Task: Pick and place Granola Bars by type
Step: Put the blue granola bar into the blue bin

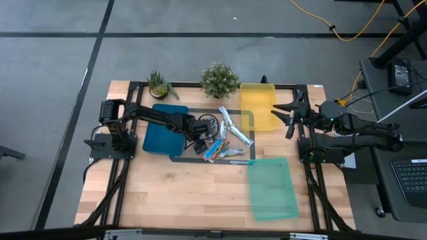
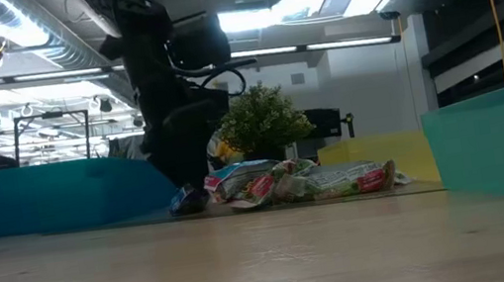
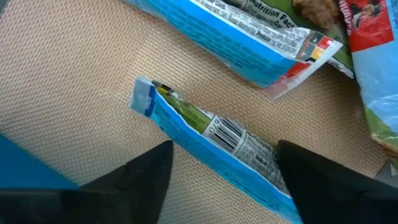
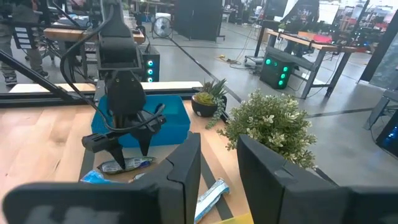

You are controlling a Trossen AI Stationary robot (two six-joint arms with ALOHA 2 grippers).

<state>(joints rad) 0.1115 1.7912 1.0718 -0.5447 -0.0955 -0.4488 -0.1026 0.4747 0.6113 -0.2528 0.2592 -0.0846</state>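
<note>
A blue bar point(image 3: 214, 144) is lying at the edge of the bar pile point(image 1: 223, 141) mid-table, beside the blue tray point(image 1: 162, 137). The left gripper point(image 3: 224, 168) is straddling it, fingers wide, probably for a pinch. The right gripper point(image 1: 288, 117) is waiting over the yellow tray point(image 1: 257, 105), fingers apart.

Both arms are matte black, built of rounded tubular links with thicker joint housings. The left arm point(image 1: 150, 117) rises from a square black base and carries thin black cables looping near its wrist. Its gripper point(image 4: 124, 144) has two slim, tapering black fingers point(image 3: 146, 177) under a bulbous wrist housing. The right arm point(image 1: 353, 133) is equally dark, with flat, broad black fingers point(image 4: 183, 168).
</note>
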